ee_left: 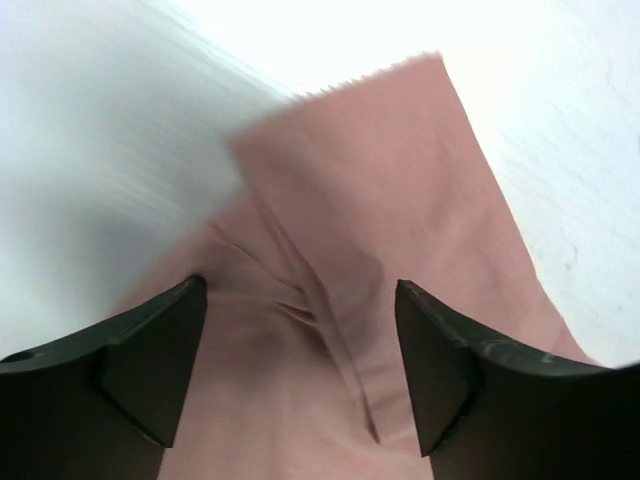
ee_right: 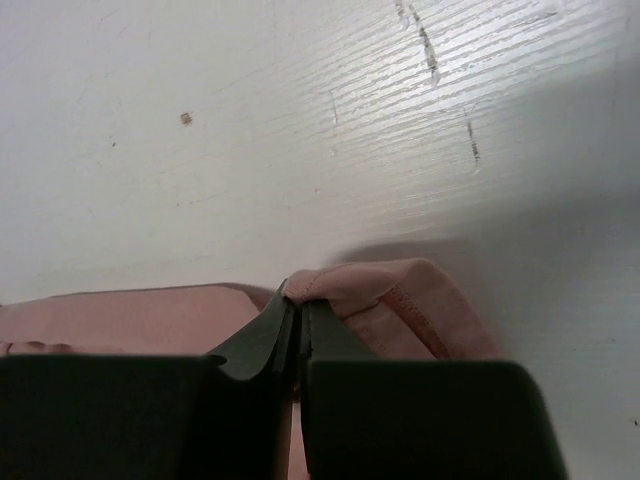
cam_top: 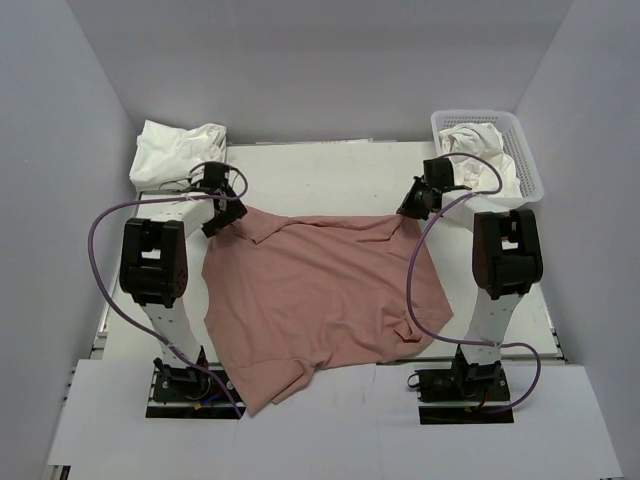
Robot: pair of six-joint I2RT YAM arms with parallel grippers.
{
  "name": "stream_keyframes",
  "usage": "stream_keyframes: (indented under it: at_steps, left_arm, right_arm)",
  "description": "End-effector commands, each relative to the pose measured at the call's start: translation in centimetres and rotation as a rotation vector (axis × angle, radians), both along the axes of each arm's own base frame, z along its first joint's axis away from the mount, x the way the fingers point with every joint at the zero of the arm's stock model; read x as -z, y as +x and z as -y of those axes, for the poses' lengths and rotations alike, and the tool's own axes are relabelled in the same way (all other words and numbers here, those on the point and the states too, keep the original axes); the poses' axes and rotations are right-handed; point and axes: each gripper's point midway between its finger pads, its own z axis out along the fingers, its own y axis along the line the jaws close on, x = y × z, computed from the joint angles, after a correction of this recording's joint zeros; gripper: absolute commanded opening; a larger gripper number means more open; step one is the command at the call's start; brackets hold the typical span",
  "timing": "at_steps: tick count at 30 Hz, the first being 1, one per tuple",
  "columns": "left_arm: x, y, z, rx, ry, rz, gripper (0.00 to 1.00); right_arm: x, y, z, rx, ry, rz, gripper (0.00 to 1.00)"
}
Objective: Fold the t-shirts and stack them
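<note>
Right end effector point(ee_right: 298, 315) pinches the pink t-shirt point(cam_top: 320, 300) (lying on the counter point(cam_top: 330, 170)); left end effector point(ee_left: 300, 288) hovers, spread.

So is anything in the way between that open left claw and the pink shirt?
Nothing visible. The left gripper hangs open right over the pink t-shirt at its far left corner, with only bare cloth showing between its fingers. The right gripper is shut on the hem at the far right corner.
</note>
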Motion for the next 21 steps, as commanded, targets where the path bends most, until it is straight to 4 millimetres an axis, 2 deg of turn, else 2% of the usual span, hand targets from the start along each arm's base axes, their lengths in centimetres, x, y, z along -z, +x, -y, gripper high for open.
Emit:
stream_keyframes:
  at_steps: [1, 3, 6, 9, 10, 11, 14, 16, 19, 21]
  left_arm:
    - [-5.6, 1.8, -3.8, -0.104, 0.065, 0.132, 0.87]
    - [-5.6, 2.2, -5.3, -0.145, 0.061, 0.141, 0.87]
    - [-5.3, 3.8, -5.1, -0.133, 0.014, 0.17, 0.83]
    - [-4.1, 5.4, -5.3, -0.119, -0.022, 0.169, 0.74]
    - [-4.4, 6.2, -5.0, -0.1, -0.033, 0.178, 0.72]
    - [-3.5, 6.4, -4.8, -0.093, -0.043, 0.161, 0.69]
    - [-3.1, 6.8, -3.7, -0.04, -0.083, 0.178, 0.66]
    - [-2.2, 6.4, -3.2, -0.015, -0.102, 0.168, 0.66]
    - [-1.5, 5.9, -3.2, -0.015, -0.102, 0.154, 0.66]
    - [-1.0, 5.5, -3.9, -0.039, -0.068, 0.143, 0.66]
  right_arm:
    - [-2.4, 0.8, 0.7, 0.033, -0.039, 0.085, 0.0]
    - [-2.5, 0.6, 1.2, 0.036, -0.063, 0.089, 0.0]
    - [-3.1, 0.5, 1.3, 0.029, -0.069, 0.101, 0.0]
    - [-3.3, 0.6, 1.1, 0.014, -0.066, 0.106, 0.0]
    - [-3.1, 0.4, 1.1, 0.013, -0.068, 0.099, 0.0]
    - [-3.1, 0.5, 1.2, 0.015, -0.07, 0.101, 0.0]
    - [-3.4, 0.6, 1.2, 0.017, -0.072, 0.106, 0.0]
    - [-3.1, 0.5, 1.0, 0.014, -0.072, 0.099, 0.0]
    - [-3.0, 0.4, 1.1, 0.017, -0.07, 0.093, 0.0]
    - [-3.1, 0.4, 1.0, 0.016, -0.067, 0.093, 0.0]
